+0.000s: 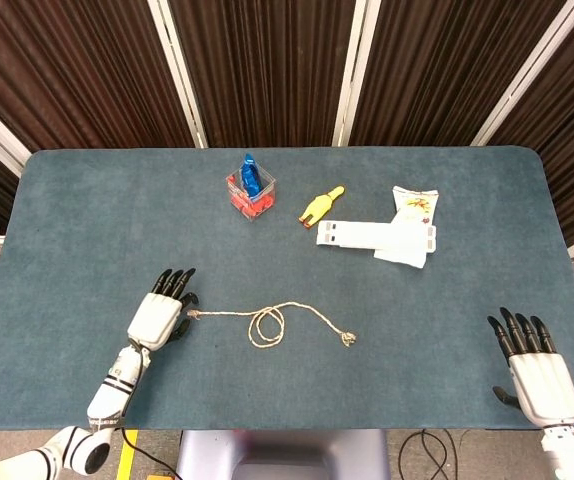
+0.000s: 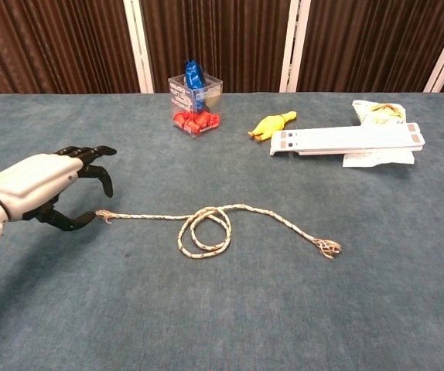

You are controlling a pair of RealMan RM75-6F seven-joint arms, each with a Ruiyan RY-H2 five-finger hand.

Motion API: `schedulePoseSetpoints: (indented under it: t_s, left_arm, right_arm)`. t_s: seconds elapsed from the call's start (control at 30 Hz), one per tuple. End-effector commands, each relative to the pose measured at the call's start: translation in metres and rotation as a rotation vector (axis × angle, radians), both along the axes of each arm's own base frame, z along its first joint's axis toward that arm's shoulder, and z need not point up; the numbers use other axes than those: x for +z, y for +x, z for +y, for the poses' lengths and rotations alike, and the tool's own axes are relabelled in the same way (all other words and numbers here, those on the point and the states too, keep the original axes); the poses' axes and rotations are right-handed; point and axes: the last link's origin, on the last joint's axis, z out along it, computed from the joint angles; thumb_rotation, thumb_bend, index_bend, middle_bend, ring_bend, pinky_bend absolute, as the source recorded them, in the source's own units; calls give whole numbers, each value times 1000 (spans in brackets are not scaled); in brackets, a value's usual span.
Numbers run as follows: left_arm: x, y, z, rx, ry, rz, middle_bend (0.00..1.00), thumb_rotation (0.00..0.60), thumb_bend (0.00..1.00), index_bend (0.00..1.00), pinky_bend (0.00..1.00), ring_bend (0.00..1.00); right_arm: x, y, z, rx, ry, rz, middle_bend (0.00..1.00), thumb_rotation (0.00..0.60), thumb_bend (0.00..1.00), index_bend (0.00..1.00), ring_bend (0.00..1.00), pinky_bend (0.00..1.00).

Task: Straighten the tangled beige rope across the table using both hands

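The beige rope (image 1: pixel 267 322) (image 2: pixel 203 229) lies on the blue table with a double loop in its middle, one knotted end at the left (image 2: pixel 103 216) and a frayed end at the right (image 2: pixel 326 247). My left hand (image 1: pixel 162 314) (image 2: pixel 42 187) hovers right at the rope's left end, fingers spread above it and thumb just beside the knot, holding nothing. Far off at the table's near right corner, my right hand (image 1: pixel 530 368) is open with fingers extended; the chest view does not show it.
A clear box (image 1: pixel 251 189) with blue and red items stands at the back centre. A yellow rubber chicken (image 1: pixel 320 206), a long white strip (image 1: pixel 375 235) and a white bag (image 1: pixel 413 202) lie at the back right.
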Motion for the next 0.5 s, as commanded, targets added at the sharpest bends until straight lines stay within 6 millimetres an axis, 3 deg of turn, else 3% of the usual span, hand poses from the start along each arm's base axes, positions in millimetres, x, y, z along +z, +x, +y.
schedulePoseSetpoints:
  t_s: [0.03,0.5]
  left_arm:
    - [-6,3,1,-4,-5,3,0,600,402,418,5,0]
    - [-23,0,7,-3,-5,60,5,600,401,474,15,0]
  right_arm:
    - [-1,0,-1,-1,3,1,0,600,182,0,0,0]
    - [2,-4,-2,-10,0,2,0,600,181,0,0,0]
